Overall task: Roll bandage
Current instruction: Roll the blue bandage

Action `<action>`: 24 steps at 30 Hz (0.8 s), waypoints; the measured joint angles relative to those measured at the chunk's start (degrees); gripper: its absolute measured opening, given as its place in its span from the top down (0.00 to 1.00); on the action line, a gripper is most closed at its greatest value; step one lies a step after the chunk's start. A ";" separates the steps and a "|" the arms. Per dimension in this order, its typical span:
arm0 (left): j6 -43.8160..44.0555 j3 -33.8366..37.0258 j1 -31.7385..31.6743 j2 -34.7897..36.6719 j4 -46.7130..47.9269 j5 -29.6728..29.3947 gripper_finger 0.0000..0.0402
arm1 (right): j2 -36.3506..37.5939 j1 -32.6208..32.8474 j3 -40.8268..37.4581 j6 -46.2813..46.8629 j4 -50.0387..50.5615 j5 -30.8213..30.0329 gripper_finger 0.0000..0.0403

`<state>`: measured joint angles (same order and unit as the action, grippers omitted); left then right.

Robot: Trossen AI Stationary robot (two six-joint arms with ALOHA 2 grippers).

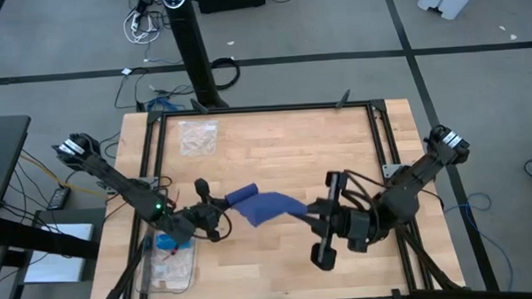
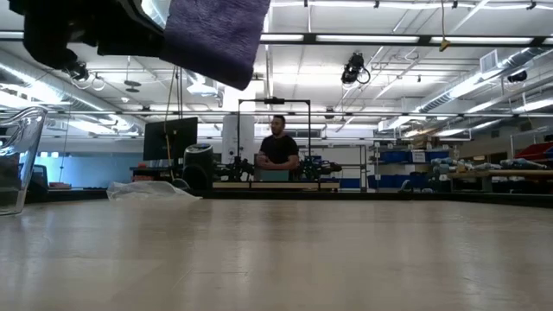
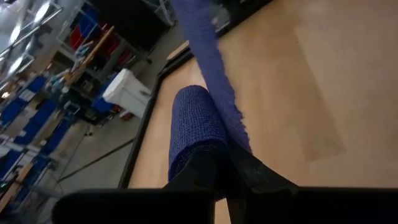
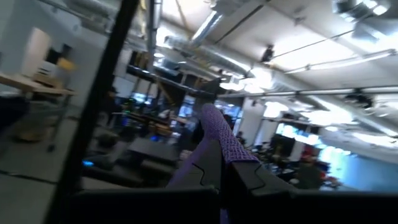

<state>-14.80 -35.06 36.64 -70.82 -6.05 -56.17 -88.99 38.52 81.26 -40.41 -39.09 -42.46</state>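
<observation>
High view: the left claw (image 1: 222,204) is pinching the rolled end of the bandage (image 1: 263,205) above the middle of the surface (image 1: 283,140), toward its front edge, while the right claw (image 1: 314,210) is clamping the band's other end; a clear bag (image 1: 198,137) is lying near the back left corner. Low view: the bandage (image 2: 216,34) is hanging well above the surface. Left wrist view: dark fingers (image 3: 249,174) are gripping the roll (image 3: 193,124). Right wrist view: closed fingers (image 4: 211,171) are squeezing the strip (image 4: 221,137).
</observation>
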 joint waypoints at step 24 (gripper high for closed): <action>-4.70 -21.82 10.36 -21.43 0.99 2.41 0.96 | 0.04 -16.63 4.06 -6.18 0.51 2.19 1.00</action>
<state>-19.50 -56.88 47.00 -92.24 -5.06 -53.76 -88.95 21.90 85.32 -46.59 -38.58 -40.27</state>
